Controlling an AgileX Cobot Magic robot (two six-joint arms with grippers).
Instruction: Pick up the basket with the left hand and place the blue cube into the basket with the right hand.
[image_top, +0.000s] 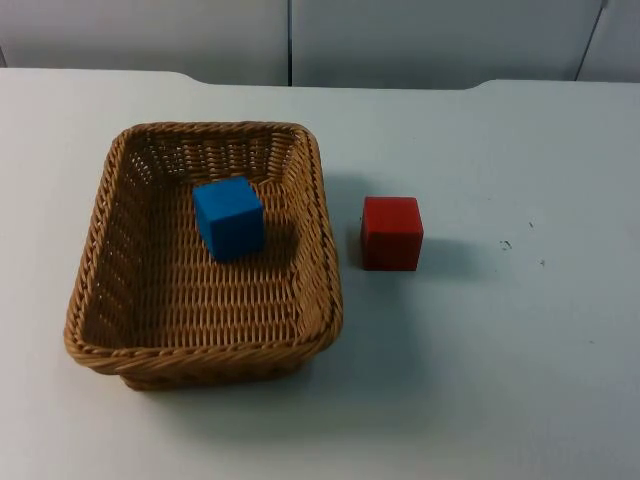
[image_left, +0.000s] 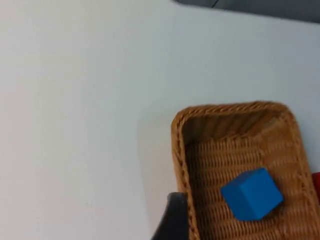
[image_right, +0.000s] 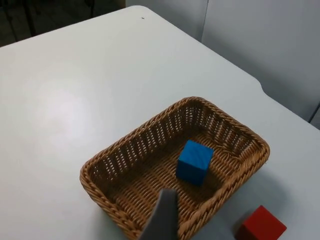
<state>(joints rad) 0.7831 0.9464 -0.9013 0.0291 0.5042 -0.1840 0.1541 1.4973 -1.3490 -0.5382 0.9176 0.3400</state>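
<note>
A brown wicker basket (image_top: 325, 250) stands on the white table, left of centre. The blue cube (image_top: 229, 217) lies inside it, near the far wall and a little tilted. From the left wrist, the basket (image_left: 177, 130) holds the blue cube (image_left: 251, 194), and my left gripper (image_left: 172, 220) hovers high above the table just outside the basket's rim. In the right wrist view my right gripper (image_right: 162, 217) hangs well above the basket (image_right: 140, 134), over one of its walls, with the blue cube (image_right: 194, 161) beyond it. Neither gripper touches anything.
A red cube (image_top: 391, 232) rests on the table just right of the basket, a small gap between them; it is also seen as the red cube (image_right: 261, 226) from the right wrist. The grey partition wall (image_top: 300, 40) closes the table's far edge.
</note>
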